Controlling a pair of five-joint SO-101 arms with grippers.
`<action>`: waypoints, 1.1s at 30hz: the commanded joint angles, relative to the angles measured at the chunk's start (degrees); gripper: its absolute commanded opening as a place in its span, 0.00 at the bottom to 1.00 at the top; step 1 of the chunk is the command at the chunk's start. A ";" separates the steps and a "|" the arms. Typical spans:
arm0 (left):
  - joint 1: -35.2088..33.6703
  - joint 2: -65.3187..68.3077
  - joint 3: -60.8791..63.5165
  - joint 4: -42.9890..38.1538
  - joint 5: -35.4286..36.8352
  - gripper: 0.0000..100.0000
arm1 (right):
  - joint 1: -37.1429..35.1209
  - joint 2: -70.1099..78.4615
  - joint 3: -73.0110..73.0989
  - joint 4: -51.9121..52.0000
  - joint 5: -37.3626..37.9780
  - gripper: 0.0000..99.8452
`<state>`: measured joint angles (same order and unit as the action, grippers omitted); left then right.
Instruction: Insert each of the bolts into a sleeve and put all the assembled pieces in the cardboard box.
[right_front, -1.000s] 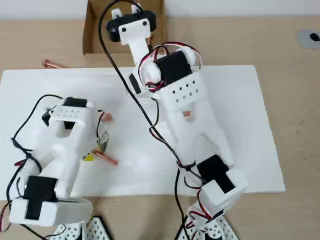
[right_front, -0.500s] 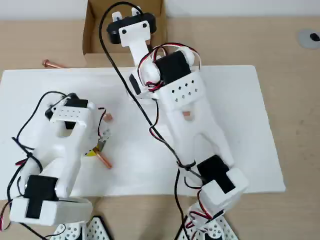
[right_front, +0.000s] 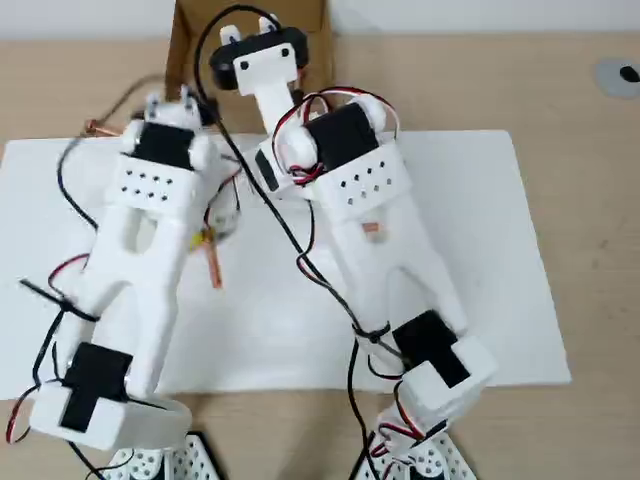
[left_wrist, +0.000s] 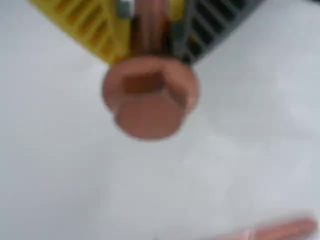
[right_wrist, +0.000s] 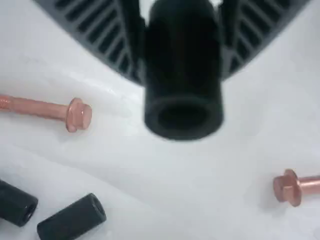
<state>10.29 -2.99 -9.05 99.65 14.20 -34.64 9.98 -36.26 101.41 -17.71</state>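
Left claw (left_wrist: 150, 47) is clamped on one copper bolt (left_wrist: 149, 97), with a yellow finger on one side and a dark finger on the other. The bolt's hex head faces the wrist camera, above the white mat (right_front: 480, 250). One stray bolt (left_wrist: 282, 230) lies loose on the mat nearby.

Right claw (right_wrist: 182, 75) grips one black sleeve (right_wrist: 183, 95), open end toward its camera, over the mat. Below it on the mat lie two loose bolts, well apart: a full-length bolt (right_wrist: 50, 111) and an edge bolt (right_wrist: 295, 187). Two loose sleeves lie close together: a corner sleeve (right_wrist: 15, 207) and a slanted sleeve (right_wrist: 72, 217). That makes three sleeves.

Off the mat, just past its far edge, one outlying bolt (right_front: 100, 128) lies on the wooden table (right_front: 580, 150). One cardboard box (right_front: 178, 70) stands past the same edge.
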 joint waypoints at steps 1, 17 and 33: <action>-2.02 -3.91 -12.04 0.79 -2.11 0.01 | -0.92 -4.62 -0.22 0.97 -0.44 0.01; -7.38 -29.49 -36.48 0.79 -2.46 0.01 | -10.42 -21.14 -1.63 -3.60 -0.26 0.01; -7.21 -36.62 -33.93 -0.88 -2.02 0.01 | -14.90 -63.08 60.09 -32.26 -0.79 0.01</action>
<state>3.34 -39.47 -44.04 100.26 12.00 -47.74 -42.51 7.25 81.01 -18.24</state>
